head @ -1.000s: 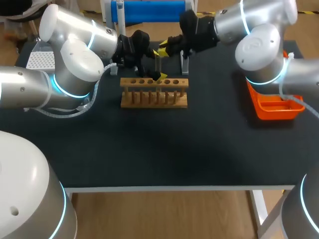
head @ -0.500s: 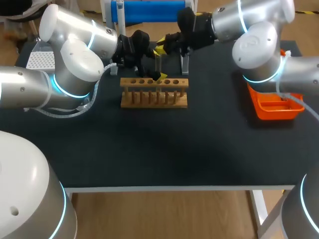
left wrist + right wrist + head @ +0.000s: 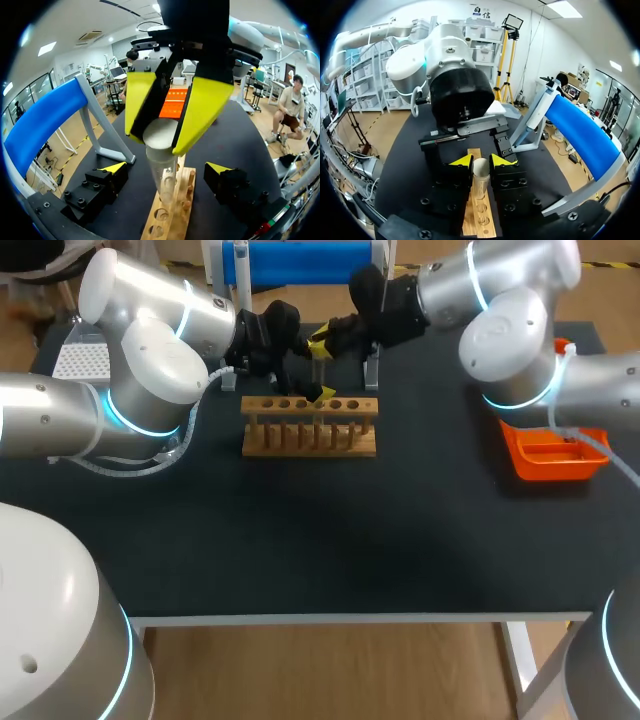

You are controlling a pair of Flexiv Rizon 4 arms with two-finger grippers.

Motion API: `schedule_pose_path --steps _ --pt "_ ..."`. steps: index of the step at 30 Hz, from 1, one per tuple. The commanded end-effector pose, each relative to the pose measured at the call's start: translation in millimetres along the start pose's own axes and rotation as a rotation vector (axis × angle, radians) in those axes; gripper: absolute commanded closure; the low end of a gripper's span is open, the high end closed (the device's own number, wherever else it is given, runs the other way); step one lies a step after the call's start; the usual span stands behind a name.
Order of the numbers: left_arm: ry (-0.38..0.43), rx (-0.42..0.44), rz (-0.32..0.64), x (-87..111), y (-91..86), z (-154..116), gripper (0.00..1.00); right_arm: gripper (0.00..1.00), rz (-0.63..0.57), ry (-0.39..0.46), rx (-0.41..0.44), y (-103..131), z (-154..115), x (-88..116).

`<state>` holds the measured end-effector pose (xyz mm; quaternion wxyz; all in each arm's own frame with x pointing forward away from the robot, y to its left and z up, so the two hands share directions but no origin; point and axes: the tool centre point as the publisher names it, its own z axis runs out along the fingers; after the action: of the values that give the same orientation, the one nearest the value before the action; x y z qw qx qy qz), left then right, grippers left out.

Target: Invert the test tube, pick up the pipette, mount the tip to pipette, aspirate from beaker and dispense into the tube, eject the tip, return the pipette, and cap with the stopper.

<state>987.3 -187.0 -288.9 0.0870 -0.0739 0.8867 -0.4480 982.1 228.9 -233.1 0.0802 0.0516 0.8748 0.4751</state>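
Observation:
A wooden tube rack (image 3: pixel 310 427) stands at the back middle of the table. A clear test tube (image 3: pixel 164 175) is upright in it, also visible as the tube (image 3: pixel 318 368) from above. A cream stopper (image 3: pixel 160 133) sits at the tube's mouth. My right gripper (image 3: pixel 322 340) comes down from above and is shut on that stopper (image 3: pixel 481 166), one yellow finger (image 3: pixel 205 107) on each side. My left gripper (image 3: pixel 166 170) is open wide around the tube's lower part, its fingertips (image 3: pixel 114 167) clear of the glass. The same left gripper (image 3: pixel 310 375) is beside the rack's back edge.
An orange tray (image 3: pixel 550 455) lies at the right. A white tip box (image 3: pixel 80 360) sits at the back left. A blue-topped stand (image 3: pixel 300 262) rises behind the rack, and a small metal bracket (image 3: pixel 371 370) stands just right of the tube.
My right arm has edged slightly left, carrying the stopper over the tube. The left arm and rack have not moved.

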Motion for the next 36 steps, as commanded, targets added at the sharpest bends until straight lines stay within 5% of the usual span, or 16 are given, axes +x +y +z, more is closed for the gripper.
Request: schedule_pose_path --steps 1,23,24,26,28,36 --pt "0.002 -0.002 0.0 -0.3 -0.3 -0.5 0.0 1.0 0.004 0.002 0.009 -2.3 0.3 -0.2" --pt "0.002 -0.002 0.0 -0.3 -0.3 -0.5 0.0 1.0 0.027 0.022 0.045 -26.5 5.2 9.5" --pt "0.002 -0.002 0.0 -0.3 -0.3 -0.5 0.0 0.76 0.028 0.023 0.044 -26.8 5.0 9.6" --pt "0.002 -0.002 0.0 -0.3 -0.3 -0.5 0.0 0.52 0.029 0.024 0.042 -27.0 4.0 9.6" --pt "0.002 -0.002 0.0 -0.3 -0.3 -0.5 0.0 0.0 0.032 0.026 0.03 -26.1 1.9 8.5" --pt "0.002 -0.002 0.0 -0.3 -0.3 -0.5 0.0 0.0 0.024 0.043 -0.047 -19.4 -13.7 2.7"
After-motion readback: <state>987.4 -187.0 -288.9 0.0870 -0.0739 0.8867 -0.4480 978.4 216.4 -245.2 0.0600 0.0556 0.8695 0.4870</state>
